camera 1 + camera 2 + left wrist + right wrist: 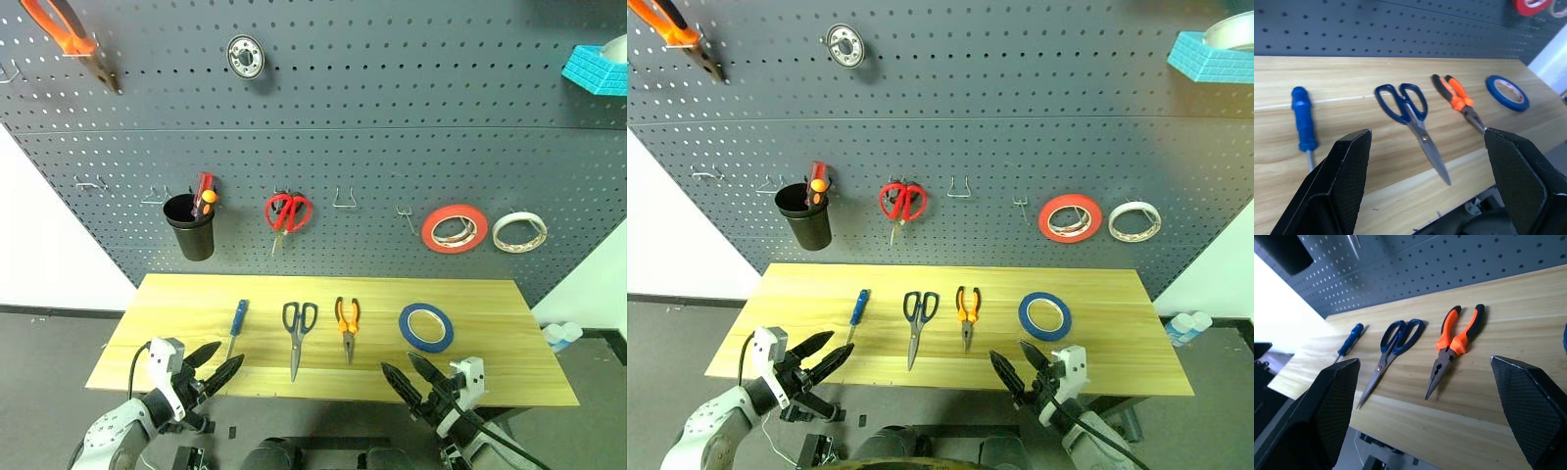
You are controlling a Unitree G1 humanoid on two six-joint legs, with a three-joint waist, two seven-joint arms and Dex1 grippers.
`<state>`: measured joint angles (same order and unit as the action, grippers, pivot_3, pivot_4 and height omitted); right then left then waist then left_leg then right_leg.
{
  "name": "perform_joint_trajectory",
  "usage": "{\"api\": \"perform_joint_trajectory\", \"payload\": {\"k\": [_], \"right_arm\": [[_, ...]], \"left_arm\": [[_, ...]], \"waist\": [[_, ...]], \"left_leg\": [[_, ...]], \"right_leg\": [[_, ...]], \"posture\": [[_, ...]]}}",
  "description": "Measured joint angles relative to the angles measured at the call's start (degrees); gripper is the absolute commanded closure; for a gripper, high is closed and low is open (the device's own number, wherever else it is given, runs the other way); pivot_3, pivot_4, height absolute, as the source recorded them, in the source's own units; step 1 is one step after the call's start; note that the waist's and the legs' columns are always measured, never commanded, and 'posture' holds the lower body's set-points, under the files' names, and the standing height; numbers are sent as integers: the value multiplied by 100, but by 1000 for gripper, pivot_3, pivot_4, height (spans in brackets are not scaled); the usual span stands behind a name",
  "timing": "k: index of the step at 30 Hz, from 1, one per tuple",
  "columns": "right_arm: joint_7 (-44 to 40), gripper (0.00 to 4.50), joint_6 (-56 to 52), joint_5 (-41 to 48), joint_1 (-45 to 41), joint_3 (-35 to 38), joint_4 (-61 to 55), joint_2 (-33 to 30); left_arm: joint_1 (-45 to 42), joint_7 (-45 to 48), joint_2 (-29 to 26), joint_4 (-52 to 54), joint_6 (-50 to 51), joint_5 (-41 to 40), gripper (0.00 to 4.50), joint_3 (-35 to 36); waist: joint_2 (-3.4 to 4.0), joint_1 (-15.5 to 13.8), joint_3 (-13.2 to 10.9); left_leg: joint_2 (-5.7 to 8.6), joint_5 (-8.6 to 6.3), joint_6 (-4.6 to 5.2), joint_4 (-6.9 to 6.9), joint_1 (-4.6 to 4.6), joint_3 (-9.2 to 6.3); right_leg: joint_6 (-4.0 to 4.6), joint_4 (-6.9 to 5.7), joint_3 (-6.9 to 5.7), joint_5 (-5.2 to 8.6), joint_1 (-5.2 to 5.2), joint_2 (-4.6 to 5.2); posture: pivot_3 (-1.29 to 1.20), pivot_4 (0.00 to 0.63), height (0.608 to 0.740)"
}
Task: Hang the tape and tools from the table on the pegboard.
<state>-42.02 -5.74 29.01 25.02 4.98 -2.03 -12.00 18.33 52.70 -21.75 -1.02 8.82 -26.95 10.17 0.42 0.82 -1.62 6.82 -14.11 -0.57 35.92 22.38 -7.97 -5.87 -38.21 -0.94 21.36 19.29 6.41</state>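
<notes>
On the wood table (196, 294) lie, in a row from left to right, a blue-handled screwdriver (238, 318), dark-handled scissors (298, 331), orange-handled pliers (347, 324) and a blue tape roll (425, 326). Behind them rises the dark grey pegboard (392, 108) with bare metal hooks (344, 200). My left gripper (213, 367) hovers open at the table's near left edge, in front of the screwdriver. My right gripper (409, 375) stands open at the near right edge, in front of the tape. Neither holds anything.
Hanging on the pegboard are a black cup (190, 226) with red and orange screwdrivers, red-handled scissors (287, 212), a red-orange tape roll (455, 228), a white roll (519, 232), large orange pliers (71, 37) and a blue tray (596, 69) at the top right.
</notes>
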Motion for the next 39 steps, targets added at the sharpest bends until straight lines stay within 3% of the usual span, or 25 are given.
{"api": "perform_joint_trajectory", "payload": {"k": [6,13,27,35,37,39], "right_arm": [[59,0,-414,414,-68,354,-362,-324],[946,0,-956,213,-662,762,-765,-746],[2276,0,-2657,-647,-1310,288,-1252,-1180],[2988,0,-3288,-1272,-2047,-32,-1215,-989],[3055,0,-3359,-1358,-2092,-60,-1154,-939],[3100,0,-3418,-1448,-2245,-184,-1061,-877]], "left_arm": [[-13,534,-373,-3,-309,198,679,-279],[-107,757,-686,-19,-670,573,679,-551],[-123,747,-1070,-55,-1146,1151,679,-779],[-51,586,-1147,-34,-1304,1292,679,-796],[-528,510,-1139,-105,-933,1405,679,-994],[-1814,306,-1032,-207,-284,1618,679,-1303]], "waist": [[12,-1,2],[15,1,11],[22,11,16],[22,20,16],[24,-65,7],[13,-214,-9]], "left_leg": [[0,0,1,4,0,4],[-1,0,2,1,0,5],[1,-1,6,4,1,8],[0,-1,7,2,0,8],[8,2,7,11,3,-3],[20,26,2,23,5,-26]], "right_leg": [[15,0,5,7,0,0],[6,-1,6,2,3,-1],[1,-1,9,-1,4,0],[-2,-3,10,-2,6,0],[-3,-9,7,-3,1,-1],[-6,-35,7,-6,1,-10]], "posture": [[-93,0,717],[-98,0,717],[-102,0,717],[-97,0,717],[-96,0,717],[-95,0,717]]}}
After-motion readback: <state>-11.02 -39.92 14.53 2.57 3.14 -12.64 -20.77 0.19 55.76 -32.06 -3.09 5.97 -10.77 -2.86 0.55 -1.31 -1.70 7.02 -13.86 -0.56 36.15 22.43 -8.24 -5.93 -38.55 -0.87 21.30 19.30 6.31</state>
